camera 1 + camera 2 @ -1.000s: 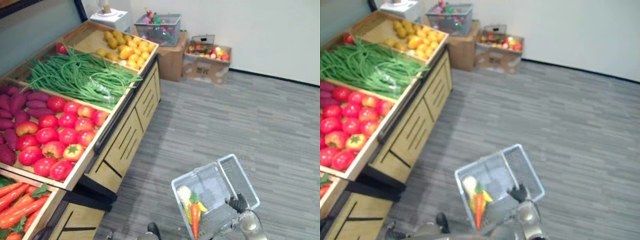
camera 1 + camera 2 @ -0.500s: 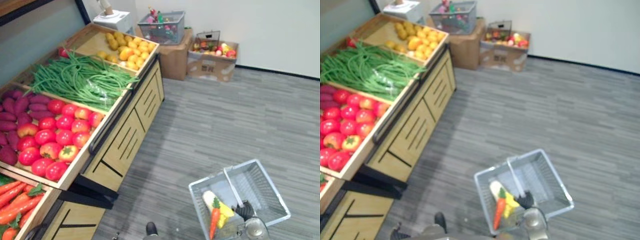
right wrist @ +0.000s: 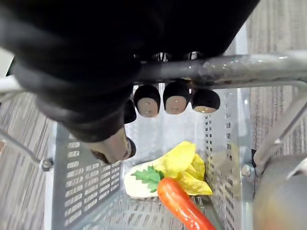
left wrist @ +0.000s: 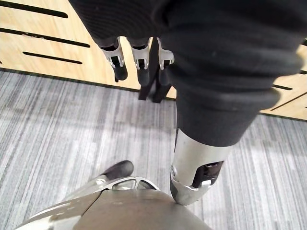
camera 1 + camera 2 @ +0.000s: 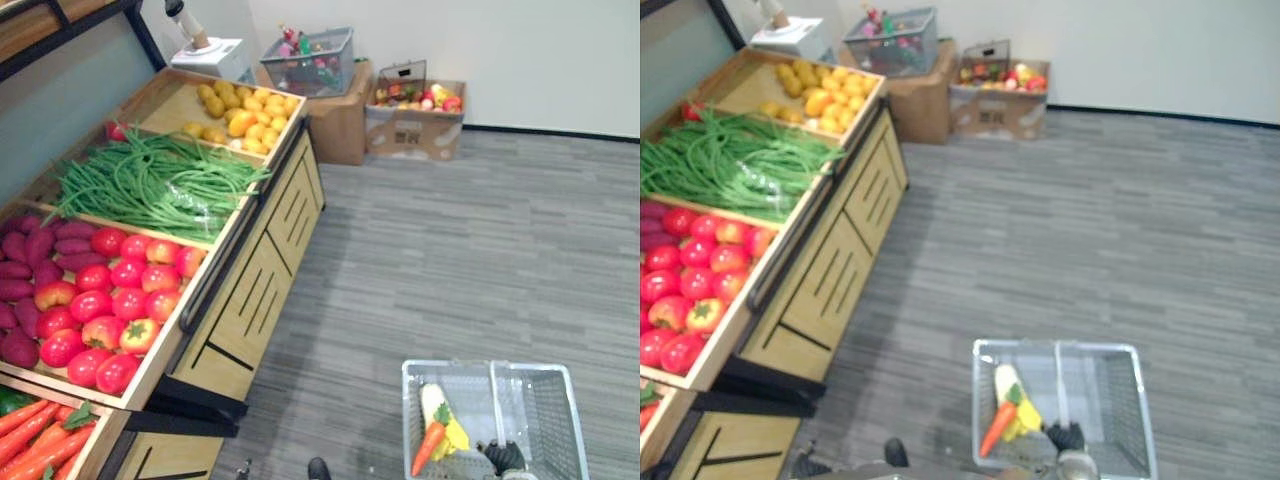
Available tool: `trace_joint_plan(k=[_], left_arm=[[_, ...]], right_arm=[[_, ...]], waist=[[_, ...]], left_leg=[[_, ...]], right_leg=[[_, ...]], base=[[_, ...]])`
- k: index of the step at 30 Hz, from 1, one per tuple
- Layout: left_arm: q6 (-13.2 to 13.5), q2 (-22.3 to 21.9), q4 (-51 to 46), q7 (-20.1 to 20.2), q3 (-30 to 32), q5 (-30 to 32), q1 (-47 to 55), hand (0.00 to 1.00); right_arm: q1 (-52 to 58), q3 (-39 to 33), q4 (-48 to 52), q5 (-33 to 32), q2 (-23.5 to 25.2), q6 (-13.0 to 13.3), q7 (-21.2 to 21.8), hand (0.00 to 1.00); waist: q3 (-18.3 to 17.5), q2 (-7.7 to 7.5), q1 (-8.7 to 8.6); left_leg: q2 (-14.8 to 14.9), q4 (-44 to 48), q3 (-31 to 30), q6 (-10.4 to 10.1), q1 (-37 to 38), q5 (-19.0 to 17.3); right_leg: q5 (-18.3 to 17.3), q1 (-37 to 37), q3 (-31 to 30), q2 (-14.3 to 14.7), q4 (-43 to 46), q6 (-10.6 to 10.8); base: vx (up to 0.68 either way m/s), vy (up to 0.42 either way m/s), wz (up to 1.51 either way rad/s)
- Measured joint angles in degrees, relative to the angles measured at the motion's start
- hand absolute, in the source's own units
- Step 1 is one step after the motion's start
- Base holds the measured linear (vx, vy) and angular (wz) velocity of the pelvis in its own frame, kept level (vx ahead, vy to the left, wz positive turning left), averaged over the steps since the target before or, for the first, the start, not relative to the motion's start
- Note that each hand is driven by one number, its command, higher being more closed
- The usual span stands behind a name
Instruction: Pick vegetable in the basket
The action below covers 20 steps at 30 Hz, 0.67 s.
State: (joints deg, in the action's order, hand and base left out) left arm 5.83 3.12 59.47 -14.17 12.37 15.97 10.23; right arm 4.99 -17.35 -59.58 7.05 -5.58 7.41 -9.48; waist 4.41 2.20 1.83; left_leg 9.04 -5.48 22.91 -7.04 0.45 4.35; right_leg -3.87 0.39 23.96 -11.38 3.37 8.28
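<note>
The right hand (image 3: 175, 99) grips the handle (image 3: 240, 68) of the grey basket (image 5: 455, 363), a carrot (image 5: 427, 449) inside. The left hand (image 4: 140, 60) hangs loose-fingered.

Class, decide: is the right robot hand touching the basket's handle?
Touching. The right wrist view shows the right robot hand curled round the handle, with no gap.

Carrot (image 5: 427, 451) lying in grey basket (image 5: 450, 363)

Premises present as a grocery shop's produce section: along the left of the frame a tiered wooden display stand (image 5: 260, 290) holds open bins of tomatoes (image 5: 110, 300), green beans (image 5: 160, 185), yellow produce (image 5: 245, 105) and carrots (image 5: 35, 445), with a plastic shopping basket (image 5: 540, 410) at lower right on grey plank flooring (image 5: 450, 250).
</note>
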Motion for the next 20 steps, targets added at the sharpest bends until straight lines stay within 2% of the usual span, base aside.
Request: trace_joint_plan(k=[6, 10, 20], left_arm=[[1.21, -0.77, 1.74, 1.91, 3.68, -2.32, 0.37, 0.0], [1.2, -0.93, 2.16, 2.28, 4.46, -4.2, 0.56, 0.0], [1.26, -0.94, 4.62, 3.37, 5.21, -6.92, 0.69, 0.0]], right_arm=[[0.35, -7.31, -2.5, -4.83, 0.59, 0.38, 0.15, 1.0], [0.35, -11.57, -4.79, -4.89, 1.45, 0.13, 0.18, 1.0], [0.46, -11.62, -7.27, -4.87, 2.72, -0.64, 0.37, 1.0]], waist=[[-0.54, -0.02, -0.02], [-1.01, 0.05, -0.05], [-2.19, -0.37, -0.15]], left_leg=[[-0.07, -0.02, 0.07, 0.06, 0.99, -0.87], [0.04, -0.02, 0.53, -0.07, 1.09, -1.06], [-0.03, -0.01, 2.25, -0.53, 2.83, -1.97]], right_leg=[[0.29, 0.97, -0.33, 0.08, -0.85, 0.51], [0.46, 0.96, -0.89, 0.34, -1.4, 0.56], [0.93, 2.2, -2.43, 0.67, -3.31, 0.55]], base=[[-0.04, 0.006, -0.03], [0.0, -0.007, -0.08], [0.02, -0.004, -0.09]])
